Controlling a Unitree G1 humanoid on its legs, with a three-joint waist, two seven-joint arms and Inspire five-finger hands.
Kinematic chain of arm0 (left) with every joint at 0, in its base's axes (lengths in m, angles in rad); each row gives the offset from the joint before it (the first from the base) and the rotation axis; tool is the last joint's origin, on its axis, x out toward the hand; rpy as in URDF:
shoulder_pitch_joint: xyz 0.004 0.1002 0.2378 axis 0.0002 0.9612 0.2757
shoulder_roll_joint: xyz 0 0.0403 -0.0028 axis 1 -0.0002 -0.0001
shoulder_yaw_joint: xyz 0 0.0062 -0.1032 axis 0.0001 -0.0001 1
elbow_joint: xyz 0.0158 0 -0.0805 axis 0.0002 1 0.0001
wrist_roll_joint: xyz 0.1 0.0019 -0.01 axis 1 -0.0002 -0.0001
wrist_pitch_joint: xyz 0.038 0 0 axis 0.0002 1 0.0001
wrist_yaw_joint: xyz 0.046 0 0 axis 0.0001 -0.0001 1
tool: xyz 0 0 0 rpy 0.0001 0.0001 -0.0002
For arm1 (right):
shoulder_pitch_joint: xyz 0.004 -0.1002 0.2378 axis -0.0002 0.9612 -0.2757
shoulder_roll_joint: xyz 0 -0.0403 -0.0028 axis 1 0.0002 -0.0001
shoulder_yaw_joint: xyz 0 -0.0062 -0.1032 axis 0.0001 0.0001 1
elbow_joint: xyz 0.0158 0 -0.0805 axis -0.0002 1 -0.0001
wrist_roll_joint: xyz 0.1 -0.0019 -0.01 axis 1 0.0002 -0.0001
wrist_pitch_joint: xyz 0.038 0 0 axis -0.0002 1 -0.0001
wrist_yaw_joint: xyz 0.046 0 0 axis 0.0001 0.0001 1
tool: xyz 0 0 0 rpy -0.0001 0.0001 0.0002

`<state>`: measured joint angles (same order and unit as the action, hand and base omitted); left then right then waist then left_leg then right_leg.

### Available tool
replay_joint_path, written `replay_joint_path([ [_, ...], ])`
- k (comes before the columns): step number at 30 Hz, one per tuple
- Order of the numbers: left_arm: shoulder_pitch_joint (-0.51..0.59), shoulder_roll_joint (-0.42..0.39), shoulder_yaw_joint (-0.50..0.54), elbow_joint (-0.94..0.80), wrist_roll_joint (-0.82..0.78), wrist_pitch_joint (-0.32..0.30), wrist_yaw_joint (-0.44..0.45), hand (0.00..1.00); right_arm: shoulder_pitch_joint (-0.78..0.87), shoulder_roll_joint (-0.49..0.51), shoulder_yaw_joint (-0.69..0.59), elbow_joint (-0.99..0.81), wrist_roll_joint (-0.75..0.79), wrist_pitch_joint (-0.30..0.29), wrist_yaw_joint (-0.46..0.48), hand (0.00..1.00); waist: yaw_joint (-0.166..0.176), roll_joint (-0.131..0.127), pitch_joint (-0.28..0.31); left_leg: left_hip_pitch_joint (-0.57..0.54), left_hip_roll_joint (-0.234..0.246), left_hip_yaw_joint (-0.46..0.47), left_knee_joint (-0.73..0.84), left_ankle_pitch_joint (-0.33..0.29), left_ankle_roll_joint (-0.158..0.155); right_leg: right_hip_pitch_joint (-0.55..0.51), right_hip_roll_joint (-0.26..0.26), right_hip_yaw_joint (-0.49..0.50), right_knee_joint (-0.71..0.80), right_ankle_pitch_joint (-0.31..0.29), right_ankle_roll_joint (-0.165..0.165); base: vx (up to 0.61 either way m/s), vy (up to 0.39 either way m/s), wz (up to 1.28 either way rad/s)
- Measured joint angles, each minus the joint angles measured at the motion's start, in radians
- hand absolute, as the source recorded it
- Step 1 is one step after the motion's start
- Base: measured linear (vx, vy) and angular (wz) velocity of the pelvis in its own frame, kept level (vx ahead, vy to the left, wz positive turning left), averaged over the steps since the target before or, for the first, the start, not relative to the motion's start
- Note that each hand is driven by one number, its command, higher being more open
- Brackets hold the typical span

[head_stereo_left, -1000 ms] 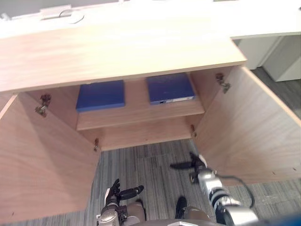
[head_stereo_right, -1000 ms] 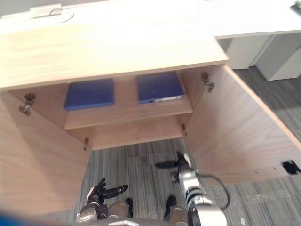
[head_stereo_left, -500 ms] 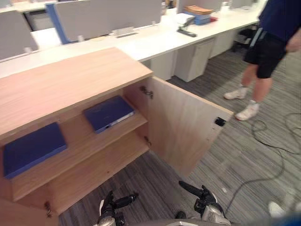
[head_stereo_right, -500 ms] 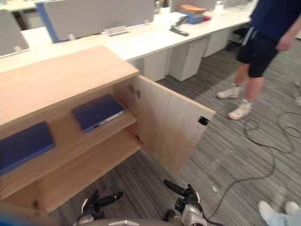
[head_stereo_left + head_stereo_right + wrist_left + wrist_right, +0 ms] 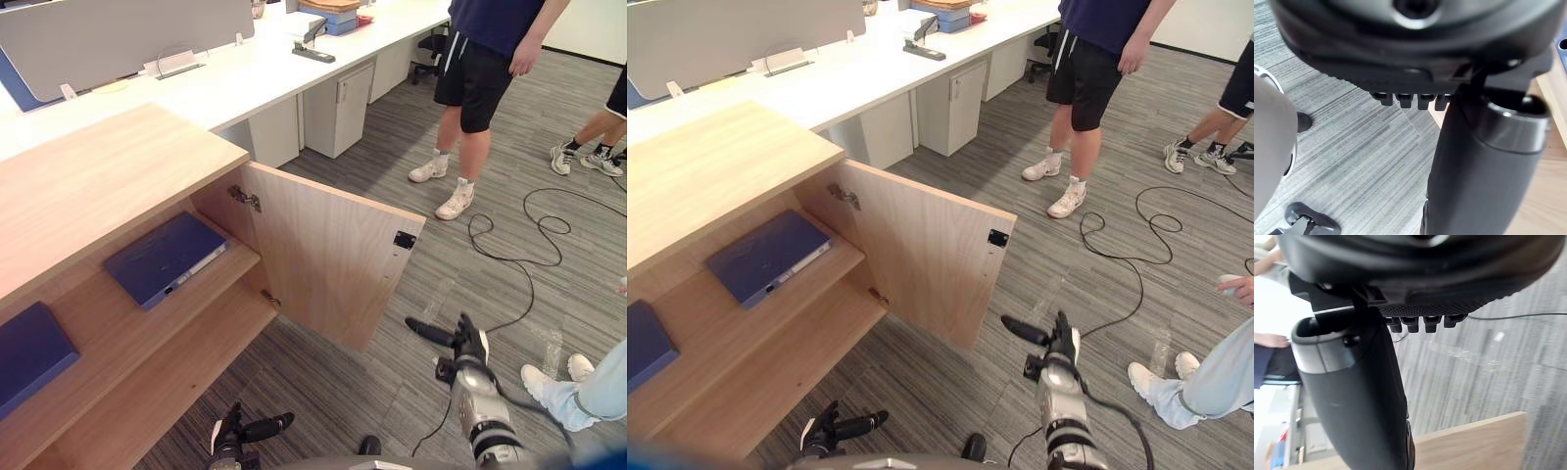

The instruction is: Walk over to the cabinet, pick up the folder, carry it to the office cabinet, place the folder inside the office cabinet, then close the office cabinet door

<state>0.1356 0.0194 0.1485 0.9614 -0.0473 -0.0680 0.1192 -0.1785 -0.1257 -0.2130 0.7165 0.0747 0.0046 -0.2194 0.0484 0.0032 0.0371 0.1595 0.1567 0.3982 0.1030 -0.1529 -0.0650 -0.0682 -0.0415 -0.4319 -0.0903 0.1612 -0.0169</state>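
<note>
A wooden cabinet [image 5: 98, 186] stands at my left with its right door [image 5: 323, 264] swung wide open. One blue folder [image 5: 162, 257] lies flat on the upper shelf near the door hinge. A second blue folder [image 5: 27, 354] rests further left on the same shelf. My right hand [image 5: 468, 345] hangs open and empty over the carpet, in front of the door's outer edge. Low by my body, my left hand [image 5: 235, 431] is open and holds nothing. The wrist views show each hand, left [image 5: 1474, 171] and right [image 5: 1361, 406], above carpet with relaxed fingers.
A long white desk [image 5: 245, 78] with a drawer unit [image 5: 338, 108] runs behind the cabinet. One person [image 5: 480, 69] stands on the carpet to the right of it. Another person's leg and shoe [image 5: 578, 387] are near my right hand. A black cable [image 5: 529, 255] loops across the floor.
The camera has swung to the right, so the cabinet now sits at the left and more people and floor show. The left hand stays low, the right hand has risen, and both are empty.
</note>
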Motion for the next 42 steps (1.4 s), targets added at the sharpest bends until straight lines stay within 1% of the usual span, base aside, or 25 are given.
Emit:
replay_joint_path([
  [3, 0.010, 0.012, -0.006, -0.010, 0.031, 0.000, -0.002, 1.00, -0.062, -0.034, 0.045, -0.031, -0.038, -0.033, 0.014, 1.00, 0.001, -0.001, 0.002, 0.003, -0.010, -0.005, -0.009, 0.000, -0.001, 0.000, -0.005, -0.001, 0.000, 0.006, 0.006, -0.08, 0.043, 0.05],
  [6, 0.014, 0.018, -0.006, -0.020, 0.041, -0.009, -0.002, 1.00, -0.147, -0.041, 0.049, -0.027, -0.038, -0.037, 0.016, 1.00, 0.004, -0.001, 0.013, 0.002, -0.018, -0.026, -0.012, -0.001, -0.001, 0.001, -0.014, -0.004, 0.000, 0.011, 0.010, -0.07, 0.045, 0.05],
  [10, 0.008, 0.020, -0.006, -0.025, 0.038, -0.012, -0.006, 1.00, -0.283, -0.071, 0.102, 0.030, -0.033, -0.038, 0.015, 1.00, 0.011, 0.003, 0.035, 0.002, -0.023, -0.035, -0.014, -0.005, -0.007, 0.000, -0.019, -0.003, 0.000, 0.018, 0.009, -0.07, 0.035, 0.02],
  [13, 0.002, 0.022, -0.006, -0.026, 0.022, -0.016, -0.012, 1.00, -0.354, -0.078, 0.127, 0.045, -0.022, -0.038, 0.018, 1.00, 0.024, 0.006, 0.047, 0.001, -0.022, -0.040, -0.015, -0.005, -0.008, 0.000, -0.018, -0.003, 0.000, 0.018, 0.008, -0.05, 0.011, 0.00],
  [16, 0.003, 0.022, -0.005, -0.026, 0.008, -0.018, -0.017, 1.00, -0.395, -0.087, 0.156, 0.060, 0.025, -0.040, 0.018, 1.00, 0.027, 0.009, 0.051, -0.001, -0.022, -0.050, -0.015, -0.005, -0.008, -0.002, -0.017, -0.002, 0.000, 0.018, 0.008, -0.02, 0.001, 0.00],
  [21, 0.005, 0.023, -0.006, -0.025, 0.007, -0.018, -0.018, 1.00, -0.398, -0.119, 0.227, 0.064, 0.061, -0.045, 0.031, 1.00, 0.021, 0.011, 0.053, -0.001, -0.023, -0.051, -0.012, -0.005, -0.008, -0.003, -0.017, 0.003, 0.001, 0.019, 0.007, -0.01, 0.008, -0.02],
  [22, 0.006, 0.023, -0.007, -0.024, -0.001, -0.018, -0.017, 1.00, -0.398, -0.126, 0.259, 0.064, 0.085, -0.051, 0.032, 1.00, 0.017, 0.013, 0.054, -0.001, -0.023, -0.051, -0.011, -0.004, -0.008, -0.003, -0.017, 0.005, 0.000, 0.019, 0.007, -0.04, 0.006, -0.04],
  [24, 0.009, 0.023, -0.007, -0.024, -0.002, -0.018, -0.017, 1.00, -0.398, -0.131, 0.303, 0.064, 0.085, -0.057, 0.037, 1.00, 0.007, 0.014, 0.055, -0.001, -0.023, -0.051, -0.009, -0.004, -0.009, -0.003, -0.016, 0.007, 0.000, 0.019, 0.007, -0.03, 0.002, -0.04],
  [25, 0.011, 0.023, -0.009, -0.024, -0.002, -0.018, -0.016, 1.00, -0.397, -0.146, 0.348, 0.063, 0.085, -0.061, 0.047, 1.00, -0.002, 0.015, 0.056, 0.000, -0.022, -0.051, -0.009, -0.004, -0.009, -0.003, -0.015, 0.010, 0.000, 0.019, 0.006, -0.04, -0.002, -0.09],
  [29, 0.010, 0.023, -0.026, -0.024, 0.001, -0.021, -0.016, 1.00, -0.362, -0.196, 0.481, 0.025, 0.088, -0.070, 0.070, 1.00, -0.004, 0.015, 0.057, 0.004, -0.016, -0.050, -0.009, -0.004, -0.010, -0.006, -0.007, 0.024, 0.000, 0.018, 0.004, -0.05, -0.011, -0.12],
  [31, 0.006, 0.023, -0.027, -0.015, 0.001, -0.028, -0.016, 1.00, -0.307, -0.238, 0.581, -0.049, 0.091, -0.087, 0.113, 1.00, -0.007, 0.011, 0.059, 0.004, -0.009, -0.049, -0.014, -0.003, -0.012, -0.016, 0.001, 0.035, 0.000, 0.015, 0.000, -0.04, -0.017, -0.17],
  [32, 0.005, 0.024, -0.027, -0.011, 0.001, -0.030, -0.016, 1.00, -0.293, -0.247, 0.609, -0.063, 0.090, -0.091, 0.130, 1.00, -0.010, 0.011, 0.059, 0.003, -0.007, -0.049, -0.014, -0.002, -0.014, -0.018, 0.004, 0.037, 0.000, 0.015, -0.001, -0.04, -0.050, -0.15],
  [33, 0.001, 0.024, -0.027, 0.004, 0.001, -0.034, -0.017, 1.00, -0.251, -0.283, 0.716, -0.119, 0.089, -0.093, 0.176, 1.00, -0.022, 0.010, 0.059, 0.004, 0.000, -0.049, -0.015, 0.000, -0.018, -0.018, 0.011, 0.039, 0.000, 0.010, 0.001, -0.04, -0.049, -0.07],
  [35, 0.001, 0.024, -0.027, 0.008, 0.002, -0.034, -0.016, 1.00, -0.227, -0.296, 0.787, -0.147, 0.084, -0.094, 0.227, 1.00, -0.030, 0.008, 0.059, 0.004, 0.005, -0.050, -0.015, 0.001, -0.020, -0.018, 0.016, 0.039, 0.000, 0.005, -0.006, -0.03, -0.044, -0.04],
  [36, 0.000, 0.024, -0.028, 0.009, 0.002, -0.034, -0.017, 1.00, -0.207, -0.305, 0.864, -0.164, 0.083, -0.095, 0.274, 1.00, -0.030, 0.008, 0.059, 0.004, 0.012, -0.050, -0.015, 0.000, -0.020, -0.018, 0.023, 0.039, 0.000, 0.003, -0.008, -0.03, -0.060, -0.02],
  [37, -0.002, 0.023, -0.028, 0.009, 0.002, -0.039, -0.017, 1.00, -0.191, -0.301, 0.927, -0.165, 0.082, -0.095, 0.313, 1.00, -0.027, 0.006, 0.060, 0.005, 0.018, -0.050, -0.016, 0.000, -0.021, -0.017, 0.029, 0.038, 0.000, 0.001, -0.012, -0.03, -0.050, 0.00],
  [38, -0.004, 0.022, -0.028, 0.009, 0.002, -0.041, -0.017, 1.00, -0.183, -0.294, 0.953, -0.165, 0.078, -0.095, 0.336, 1.00, -0.024, 0.005, 0.060, 0.005, 0.021, -0.051, -0.017, 0.000, -0.021, -0.018, 0.032, 0.037, 0.000, 0.000, -0.013, -0.03, -0.051, 0.03],
  [39, -0.006, 0.022, -0.028, 0.010, 0.002, -0.041, -0.017, 1.00, -0.169, -0.277, 0.984, -0.165, 0.071, -0.095, 0.371, 1.00, -0.021, 0.003, 0.062, 0.005, 0.024, -0.053, -0.021, 0.001, -0.023, -0.018, 0.036, 0.035, 0.000, -0.001, -0.014, -0.02, -0.043, 0.05],
  [40, -0.009, 0.022, -0.027, 0.010, 0.002, -0.042, -0.016, 1.00, -0.145, -0.238, 1.028, -0.164, 0.048, -0.094, 0.413, 1.00, -0.016, 0.001, 0.063, 0.008, 0.030, -0.055, -0.028, 0.003, -0.030, -0.018, 0.042, 0.031, 0.000, -0.002, -0.016, -0.03, -0.046, 0.05],
  [42, -0.024, 0.022, -0.027, 0.030, 0.002, -0.043, -0.015, 1.00, -0.109, -0.186, 1.064, -0.164, 0.044, -0.093, 0.437, 1.00, -0.005, -0.001, 0.064, 0.010, 0.031, -0.056, -0.033, 0.004, -0.034, -0.018, 0.044, 0.029, 0.000, -0.002, -0.016, -0.03, -0.010, 0.05],
])
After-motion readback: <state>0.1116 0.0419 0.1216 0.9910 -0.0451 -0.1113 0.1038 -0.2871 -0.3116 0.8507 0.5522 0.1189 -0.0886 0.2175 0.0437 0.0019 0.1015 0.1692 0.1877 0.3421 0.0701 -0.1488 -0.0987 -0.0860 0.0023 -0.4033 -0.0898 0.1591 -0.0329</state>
